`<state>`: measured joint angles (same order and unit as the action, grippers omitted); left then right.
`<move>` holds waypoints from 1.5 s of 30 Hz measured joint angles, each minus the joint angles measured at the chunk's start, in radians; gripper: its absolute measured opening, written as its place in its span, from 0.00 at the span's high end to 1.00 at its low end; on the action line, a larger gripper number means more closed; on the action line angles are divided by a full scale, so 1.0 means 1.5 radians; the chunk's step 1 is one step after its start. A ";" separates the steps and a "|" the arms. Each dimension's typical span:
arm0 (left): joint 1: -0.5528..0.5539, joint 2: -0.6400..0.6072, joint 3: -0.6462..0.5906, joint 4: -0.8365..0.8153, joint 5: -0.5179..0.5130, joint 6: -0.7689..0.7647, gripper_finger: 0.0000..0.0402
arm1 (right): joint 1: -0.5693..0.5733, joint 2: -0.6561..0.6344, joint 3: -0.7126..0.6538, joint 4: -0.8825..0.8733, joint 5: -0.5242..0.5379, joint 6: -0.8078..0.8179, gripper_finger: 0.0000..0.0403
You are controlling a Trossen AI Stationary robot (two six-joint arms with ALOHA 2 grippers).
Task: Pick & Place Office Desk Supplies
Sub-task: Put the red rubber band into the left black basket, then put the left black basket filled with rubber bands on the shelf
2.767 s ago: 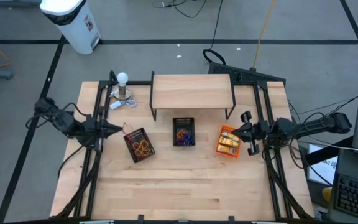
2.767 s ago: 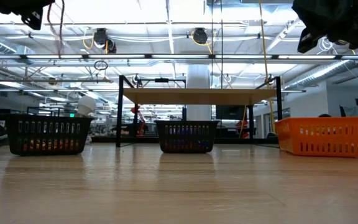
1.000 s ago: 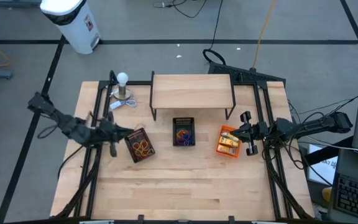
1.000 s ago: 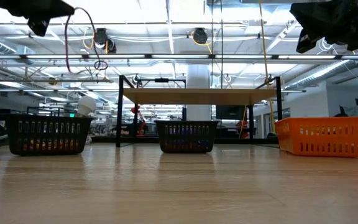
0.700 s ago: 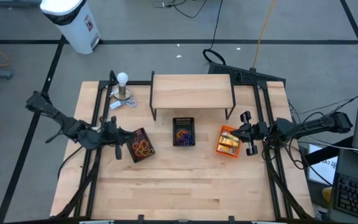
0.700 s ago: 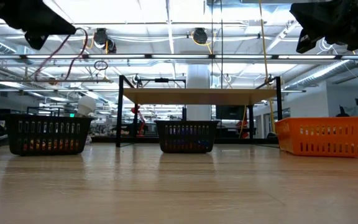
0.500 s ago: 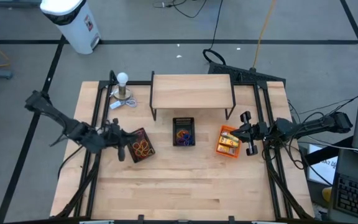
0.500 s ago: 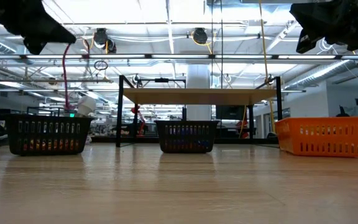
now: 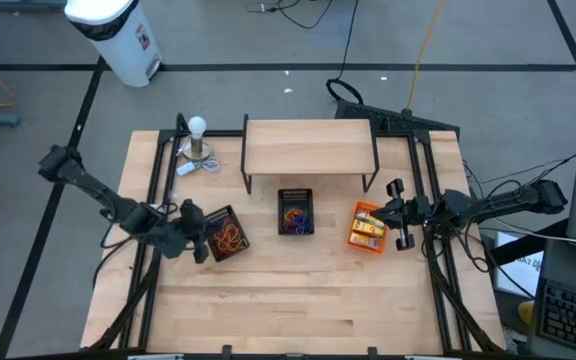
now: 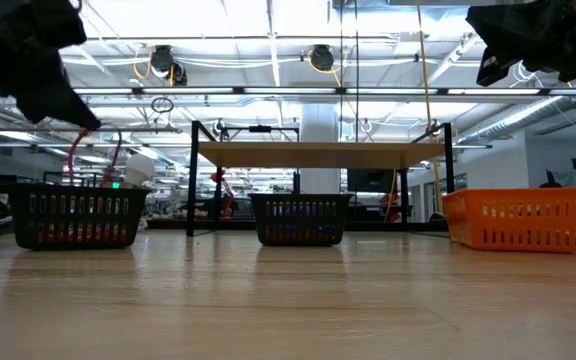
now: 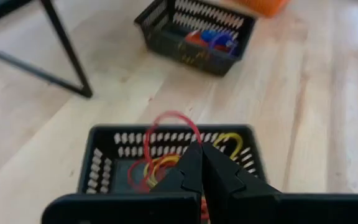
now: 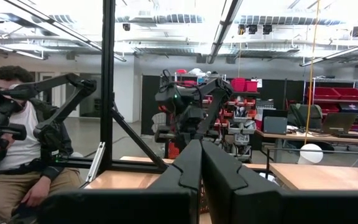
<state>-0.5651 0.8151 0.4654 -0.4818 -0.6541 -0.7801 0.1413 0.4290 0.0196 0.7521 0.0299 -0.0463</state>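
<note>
Pinching a red rubber band in shut jaws, the left gripper hung over the left black bin at frame centre-left, its drop seemingly pending, while the right gripper waited shut and empty.

Grey concrete floor marked with dark tape lines surrounds the pale wooden table. A white lidded trash bin stands beyond the table's far left corner. Overhead, long ceiling light strips glow among pipes; red storage bins line distant shelving, and a seated person watches.
</note>
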 joint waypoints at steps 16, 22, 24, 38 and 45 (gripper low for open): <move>0.051 0.024 0.000 -0.005 0.093 -0.018 0.79 | 0.000 0.000 0.000 0.000 0.000 -0.006 0.99; 0.051 0.024 0.000 -0.005 0.101 -0.018 0.53 | 0.000 0.000 0.000 -0.001 0.000 -0.007 0.99; 0.054 0.024 0.000 -0.005 0.116 -0.018 0.45 | 0.000 0.000 0.000 -0.001 0.000 -0.006 0.99; 0.063 -0.105 0.000 0.084 0.104 0.171 0.33 | 0.000 0.000 0.000 -0.001 0.000 -0.027 0.99; 0.050 -0.251 -0.004 0.156 0.036 0.391 0.48 | 0.000 0.000 0.000 -0.002 -0.002 -0.012 0.99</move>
<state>-0.4894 0.4381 0.4597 -0.2477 -0.6007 -0.1936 0.1413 0.4290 0.0194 0.7497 0.0265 -0.0650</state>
